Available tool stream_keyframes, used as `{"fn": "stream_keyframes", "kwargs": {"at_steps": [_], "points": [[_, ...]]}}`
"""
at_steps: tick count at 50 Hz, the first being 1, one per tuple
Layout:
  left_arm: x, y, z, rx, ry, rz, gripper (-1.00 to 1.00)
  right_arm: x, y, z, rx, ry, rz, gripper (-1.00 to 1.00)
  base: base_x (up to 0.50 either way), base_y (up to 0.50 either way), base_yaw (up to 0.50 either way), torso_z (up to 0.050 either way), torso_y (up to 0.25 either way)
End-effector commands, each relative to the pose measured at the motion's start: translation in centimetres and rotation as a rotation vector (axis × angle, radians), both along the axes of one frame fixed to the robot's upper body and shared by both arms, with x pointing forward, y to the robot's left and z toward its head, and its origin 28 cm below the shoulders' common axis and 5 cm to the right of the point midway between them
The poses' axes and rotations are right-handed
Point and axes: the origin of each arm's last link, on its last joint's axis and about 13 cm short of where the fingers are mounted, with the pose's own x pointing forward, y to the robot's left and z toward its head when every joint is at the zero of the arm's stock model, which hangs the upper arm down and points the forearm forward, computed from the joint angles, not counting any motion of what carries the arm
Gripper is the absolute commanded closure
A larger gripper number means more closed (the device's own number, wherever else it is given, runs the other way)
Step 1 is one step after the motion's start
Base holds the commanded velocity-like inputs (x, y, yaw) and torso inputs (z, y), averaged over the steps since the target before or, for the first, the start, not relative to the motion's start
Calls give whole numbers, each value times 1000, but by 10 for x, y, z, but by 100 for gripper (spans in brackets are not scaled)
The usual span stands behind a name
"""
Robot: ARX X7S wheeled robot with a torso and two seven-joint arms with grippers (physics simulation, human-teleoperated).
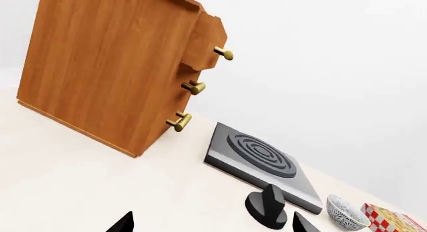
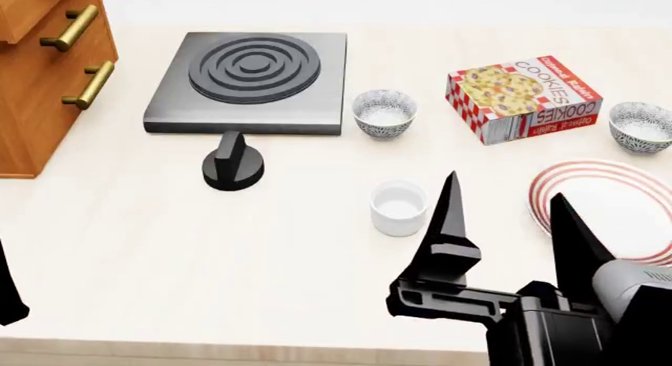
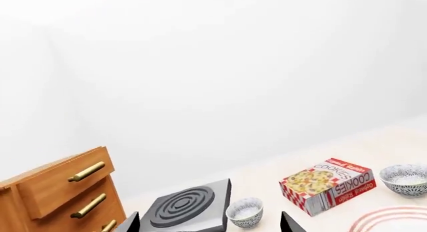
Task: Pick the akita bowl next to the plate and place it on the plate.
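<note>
The akita bowl (image 2: 640, 126), speckled grey outside and white inside, stands at the far right, just behind the plate (image 2: 599, 205); the right wrist view shows the akita bowl (image 3: 404, 179) and the plate's red rings (image 3: 393, 218) too. My right gripper (image 2: 511, 224) hovers open and empty over the table's front, left of the plate and well short of the bowl. In its own view the right gripper (image 3: 210, 227) shows only two spread fingertips. My left gripper (image 1: 213, 226) is open and empty, low at the front left.
A second speckled bowl (image 2: 383, 112) sits beside the grey stove plate (image 2: 252, 75). A cookie box (image 2: 522, 97) lies between the two bowls. A white cup (image 2: 399, 207) and a black knob (image 2: 233, 163) stand mid-table. A wooden cabinet (image 2: 42, 67) fills the back left.
</note>
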Motion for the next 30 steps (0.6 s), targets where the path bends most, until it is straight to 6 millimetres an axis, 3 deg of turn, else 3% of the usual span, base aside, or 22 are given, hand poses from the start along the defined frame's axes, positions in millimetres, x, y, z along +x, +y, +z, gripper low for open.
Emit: {"fn": "stream_keyframes", "kwargs": {"at_steps": [1, 12, 30], "points": [[3, 15, -2, -59, -17, 38, -100, 0, -4, 11, -1, -41, -4, -100, 0, 0, 0, 0, 0], [3, 15, -1, -101, -18, 35, -100, 1, -7, 9, 18, -27, -7, -100, 0, -5, 0, 0, 0], [2, 12, 1, -78, -16, 24, -100, 2, -6, 8, 29, -11, -3, -100, 0, -209, 0, 0, 0]]}}
